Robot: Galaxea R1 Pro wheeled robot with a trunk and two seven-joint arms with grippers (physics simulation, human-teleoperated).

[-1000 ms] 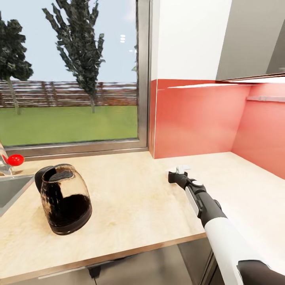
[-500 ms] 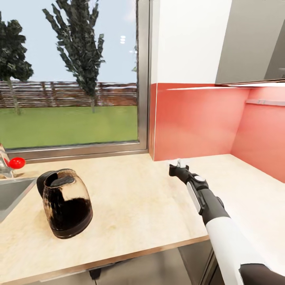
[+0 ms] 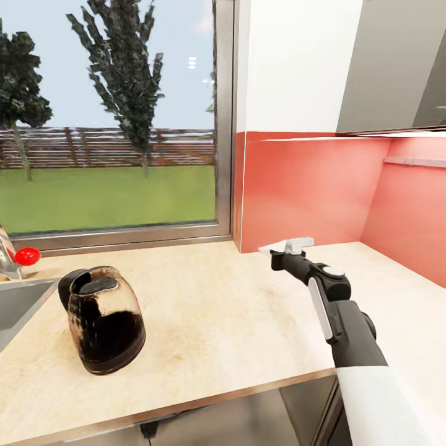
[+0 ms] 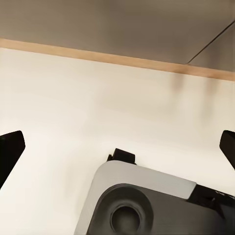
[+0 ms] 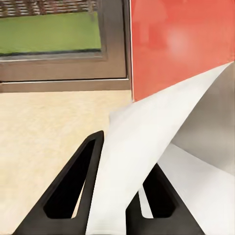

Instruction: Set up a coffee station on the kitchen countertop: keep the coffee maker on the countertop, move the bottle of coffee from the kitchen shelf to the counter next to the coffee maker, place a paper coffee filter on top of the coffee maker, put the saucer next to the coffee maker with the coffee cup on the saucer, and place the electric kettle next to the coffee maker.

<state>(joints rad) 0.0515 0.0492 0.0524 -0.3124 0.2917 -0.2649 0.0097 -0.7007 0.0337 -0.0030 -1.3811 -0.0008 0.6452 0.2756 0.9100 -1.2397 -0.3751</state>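
Observation:
The electric kettle, clear glass with a black base and lid, stands on the left of the light wooden kitchen countertop. To the right, my right gripper hovers above the worktop near the red wall, shut on the white paper coffee filter. In the right wrist view the filter is pinched between the black fingers. My left gripper is open over a pale surface with a wooden edge. The coffee maker shows at the bottom of the left wrist view; the bottle of coffee, saucer and coffee cup are out of view.
A steel sink with a red tap knob sits at the far left. A window and a red backsplash back the counter. A thin grey ledge runs along the right wall under grey cabinets.
My right gripper has risen and moved slightly right and toward the wall, with the filter still in it. The view shifted a little early on. The kettle has not moved.

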